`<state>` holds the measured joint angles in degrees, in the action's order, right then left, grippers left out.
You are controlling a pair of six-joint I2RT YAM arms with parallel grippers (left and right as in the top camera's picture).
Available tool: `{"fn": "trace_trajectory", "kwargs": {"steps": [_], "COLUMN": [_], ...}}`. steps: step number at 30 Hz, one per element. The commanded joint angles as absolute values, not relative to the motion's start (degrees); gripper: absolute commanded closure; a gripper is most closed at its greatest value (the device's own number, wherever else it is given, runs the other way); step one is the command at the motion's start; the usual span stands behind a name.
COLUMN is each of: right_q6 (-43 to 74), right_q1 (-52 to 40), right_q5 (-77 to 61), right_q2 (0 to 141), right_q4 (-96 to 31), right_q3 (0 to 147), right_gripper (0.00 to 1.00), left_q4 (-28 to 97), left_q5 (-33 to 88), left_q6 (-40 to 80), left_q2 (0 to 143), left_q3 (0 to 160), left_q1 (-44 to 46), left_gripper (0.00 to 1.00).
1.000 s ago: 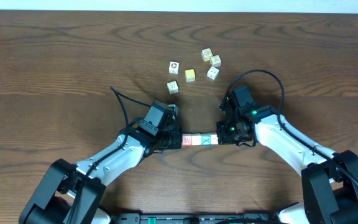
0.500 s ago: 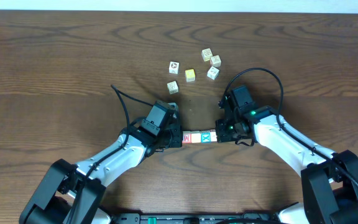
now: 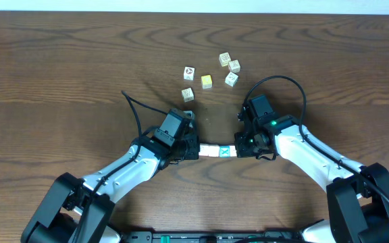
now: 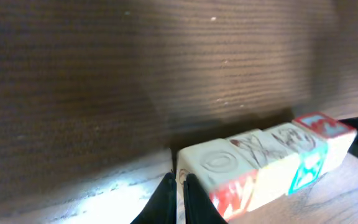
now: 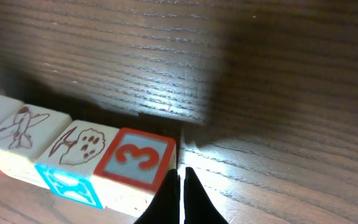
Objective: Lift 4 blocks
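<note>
Blocks [image 5: 79,149] painted wood, smooth; table [image 3: 59,61] dark grained wood, slight sheen.

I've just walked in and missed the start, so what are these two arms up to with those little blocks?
The two arms are squeezing a row of four blocks end to end between them. The left gripper, jaws shut, presses against one end of the row, and the right gripper, also shut, presses against the other. Whether the row has left the table cannot be told. Several loose cubes lie untouched farther back.
</note>
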<state>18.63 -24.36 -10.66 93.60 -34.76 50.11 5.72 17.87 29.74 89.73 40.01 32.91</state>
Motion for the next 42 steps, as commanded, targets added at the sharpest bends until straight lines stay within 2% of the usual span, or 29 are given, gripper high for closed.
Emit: {"fn": "trace_trajectory", "kwargs": {"steps": [1, 9, 19, 29, 35, 42], "right_q6": [20.40, 21.69, 25.91, 20.99, 20.91, 20.91], "right_q1": [-25.23, -25.23, -25.17, -23.73, -21.58, -20.67], "right_q5": [-11.42, -10.81, -0.82, 0.93, 6.81, 12.51], "right_q2": [93.89, 93.89, 93.89, 93.89, 93.89, 93.89], "right_q4": [-35.27, -36.51, -38.22, -25.54, -18.61, -16.64], "right_q3": [50.13, 50.11, 50.13, 50.13, 50.13, 50.13], "right_gripper": [0.97, 0.97, 0.98, 0.95, 0.82, 0.61], "left_q4": [6.72, 7.77, 10.83, 6.63, 4.47, 4.19], "left_q5": [18.33, 16.75, 9.43, 3.75, 2.02, 2.07], "left_q6": [28.77, 28.77, 28.77, 27.88, 27.46, 27.46], "left_q2": [89.69, 89.71, 89.69, 88.92, 85.60, 81.80], "left_q3": [41.47, 41.47, 41.47, 41.54, 41.65, 41.65], "left_q1": [33.65, 34.06, 34.04, 31.99, 26.57, 21.91], "left_gripper": [0.92, 0.92, 0.92, 0.92, 0.91, 0.83]}}
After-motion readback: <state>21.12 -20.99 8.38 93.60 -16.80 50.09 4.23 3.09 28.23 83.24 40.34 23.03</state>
